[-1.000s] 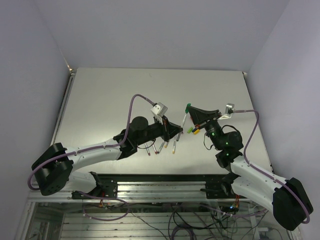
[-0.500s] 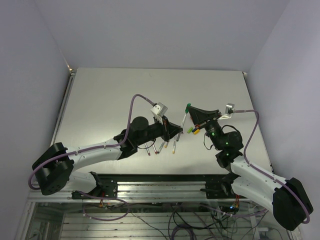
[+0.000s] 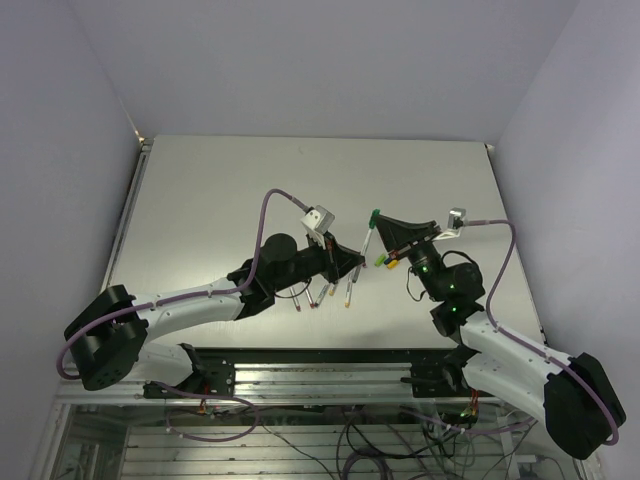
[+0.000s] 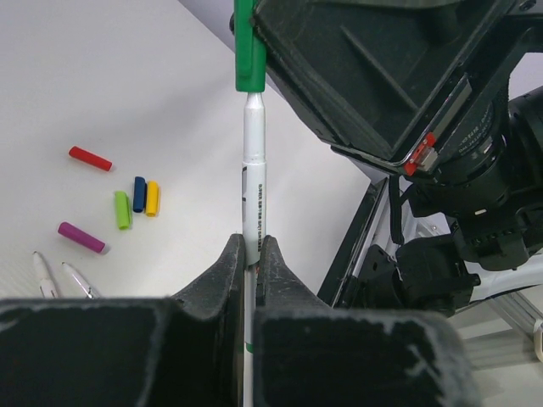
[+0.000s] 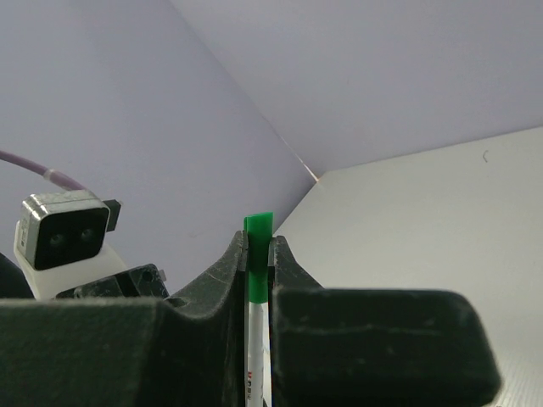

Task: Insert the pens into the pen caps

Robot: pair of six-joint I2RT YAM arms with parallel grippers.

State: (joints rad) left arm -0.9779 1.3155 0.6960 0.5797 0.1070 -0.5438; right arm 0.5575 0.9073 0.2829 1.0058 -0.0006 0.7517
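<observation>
My left gripper (image 4: 252, 248) is shut on a whitish pen (image 4: 254, 170) and holds it off the table. A green pen cap (image 4: 249, 51) sits on the pen's far end, with a narrow neck of the pen showing below it. The right gripper (image 5: 258, 248) is shut on that green cap (image 5: 258, 233), and the pen (image 5: 256, 339) runs back between its fingers. From above, the two grippers meet over the table's near middle, left (image 3: 358, 263) and right (image 3: 376, 217), with the pen (image 3: 367, 242) between them. Red (image 4: 90, 158), dark blue (image 4: 139, 194), yellow (image 4: 152, 198), light green (image 4: 122, 210) and magenta (image 4: 81, 237) caps lie loose.
Two more pens (image 4: 41, 273) (image 4: 78, 280) lie on the table near the magenta cap. From above, pens (image 3: 325, 292) lie under the left arm and caps (image 3: 385, 262) lie below the right gripper. The left wrist's camera (image 5: 64, 237) is near the right gripper.
The right gripper and the green cap have shifted very slightly to the left. The left arm has not visibly moved.
</observation>
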